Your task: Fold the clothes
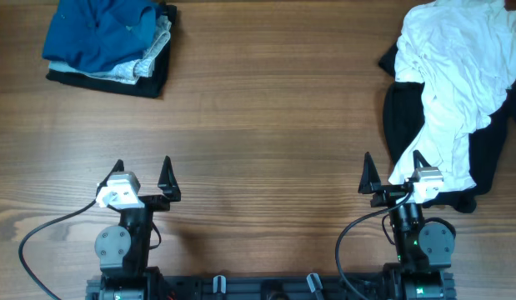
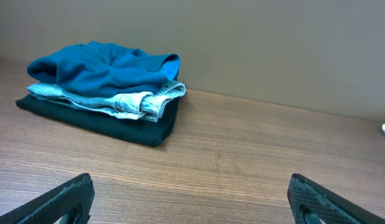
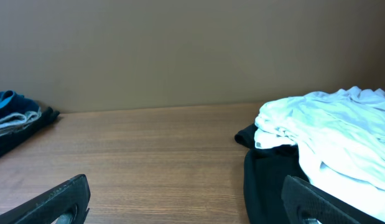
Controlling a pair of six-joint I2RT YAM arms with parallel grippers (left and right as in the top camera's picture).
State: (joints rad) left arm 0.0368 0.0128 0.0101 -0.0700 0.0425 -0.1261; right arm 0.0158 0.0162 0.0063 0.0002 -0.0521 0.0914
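Step in hand: likely the start of a fresh garment; nothing gripped yet.
Folded stack (image 1: 107, 42): upper left of the frame, blue over pale denim over black, resting on the bench (image 1: 266, 108).
White garment (image 1: 453, 67): crumpled at the right edge, draped over a black garment (image 1: 403, 121), one tail trailing toward the lower right.
Left end effector (image 1: 142, 173): lower left, fingers spread apart, empty, well apart from the stack.
Right end effector (image 1: 393, 171): lower right, fingers spread apart, empty, just beside the white tail; contact impossible to tell.
Next move: probably a pinch on the white tail, a drag to the bare centre, then flattening with both arms.
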